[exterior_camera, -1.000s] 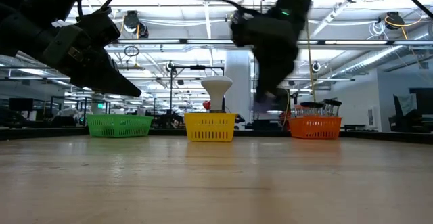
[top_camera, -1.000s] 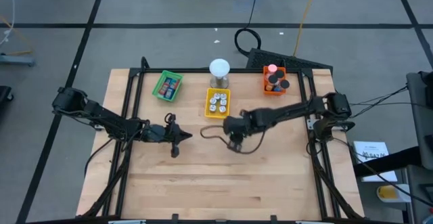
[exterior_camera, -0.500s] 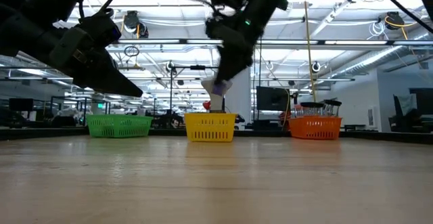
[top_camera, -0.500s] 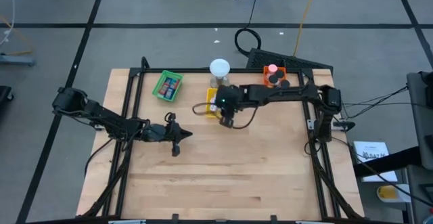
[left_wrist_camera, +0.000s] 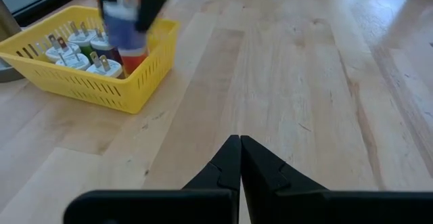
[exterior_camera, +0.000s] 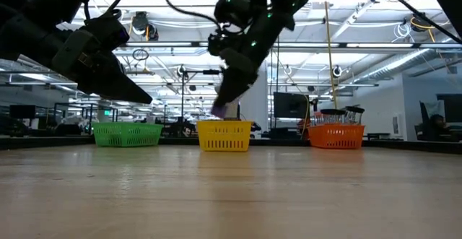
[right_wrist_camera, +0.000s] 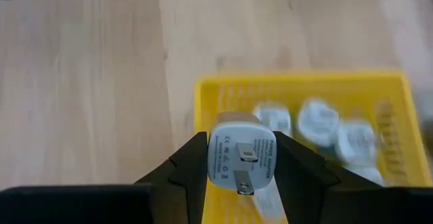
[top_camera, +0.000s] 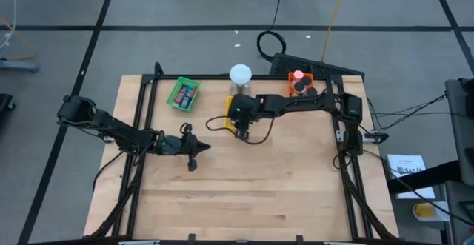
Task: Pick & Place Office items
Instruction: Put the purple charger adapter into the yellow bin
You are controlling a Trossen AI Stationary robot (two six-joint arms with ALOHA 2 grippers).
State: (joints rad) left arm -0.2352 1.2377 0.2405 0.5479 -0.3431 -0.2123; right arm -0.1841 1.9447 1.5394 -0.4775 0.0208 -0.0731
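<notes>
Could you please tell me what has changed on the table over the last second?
The right gripper, jaws clamped on a white plug adapter, swung from mid-table across to hang above the yellow tray. Nothing was grasped or released. The left gripper stayed parked with jaws shut, and the green tray and orange tray did not move.

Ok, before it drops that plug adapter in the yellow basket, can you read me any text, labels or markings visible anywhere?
White plug adapter, clamped in the right gripper above the yellow plastic basket: small grey print and symbols on its pronged face, too blurred to read.
White paper sheet on the floor right of the table: dark marks, too small to read.
Nothing else legible.
</notes>
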